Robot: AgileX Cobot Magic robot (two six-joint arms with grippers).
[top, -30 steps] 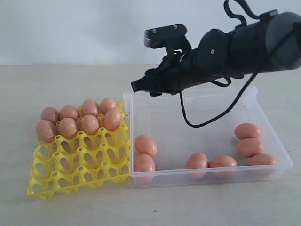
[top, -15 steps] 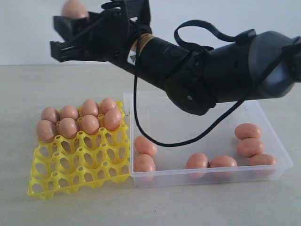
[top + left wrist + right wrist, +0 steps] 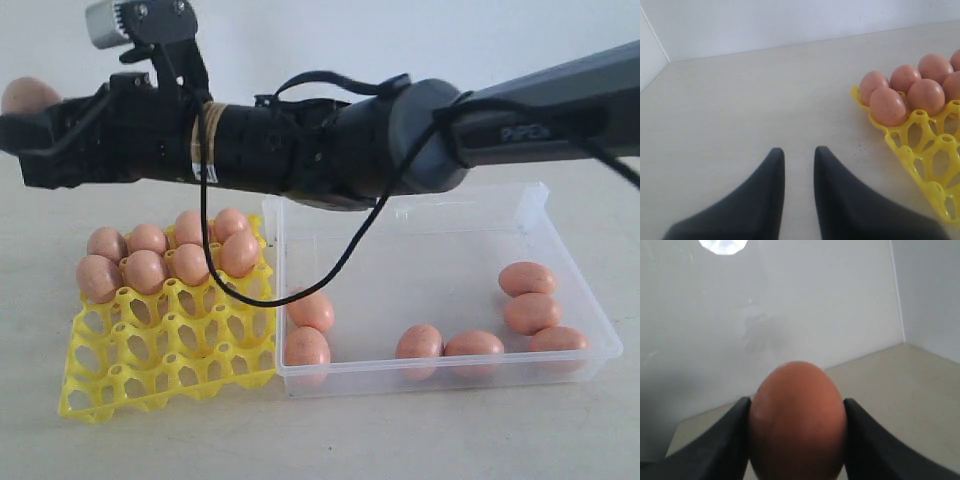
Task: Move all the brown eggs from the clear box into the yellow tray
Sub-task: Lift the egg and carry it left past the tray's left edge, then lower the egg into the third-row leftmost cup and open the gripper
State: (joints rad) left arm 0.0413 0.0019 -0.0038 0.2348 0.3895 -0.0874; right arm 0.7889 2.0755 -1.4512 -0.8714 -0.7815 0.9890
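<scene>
Held egg: one of the brown eggs sits between the pads of the right gripper, which pinches it on both flanks. Its rounded end pokes out past the fingertips.
Long axis: it runs along the fingers, not across them. With the arm stretched nearly level in the exterior view, the egg probably lies about flat rather than upright.
Tray from the jaws: the yellow tray lies below the jaws and back toward the wrist. The egg hangs high and beyond the tray's outer edge, not over any cup.
Open cups: eight eggs fill two rows on one side of the tray. The bare cups lie on its other side.
Coming move: likely a pull back along the arm, a tip of the wrist downward, then a descent into a bare cup.
Other arm: the left gripper is low beside the tray's corner, with its fingers a narrow slit apart and nothing between them. It is nearer the tray but carries nothing.
Clear box: the clear box holds seven eggs, well behind the jaws.
Change: half a second ago the egg was above the filled rows, and a second ago the gripper was over the box's corner. The reach has since run outward and flattened, while the counts in tray and box are unchanged.
</scene>
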